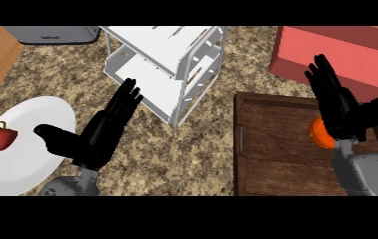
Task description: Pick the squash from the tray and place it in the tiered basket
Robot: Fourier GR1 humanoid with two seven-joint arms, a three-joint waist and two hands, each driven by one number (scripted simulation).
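Observation:
An orange squash (319,134) lies on the dark wooden tray (284,148) at the right, mostly hidden behind my right hand (341,110). That hand hovers over it with fingers straight and pointing up, open. The white tiered basket (171,63) stands at the upper middle, its shelves bare. My left hand (100,130) is open at the lower left, fingers straight and aimed toward the basket's lower shelf, thumb spread over the white plate.
A white plate (33,148) at the left edge carries a red fruit (6,137). A red box (332,53) sits behind the tray at the upper right. A grey appliance (52,34) stands at the upper left. Speckled counter (199,158) lies between plate and tray.

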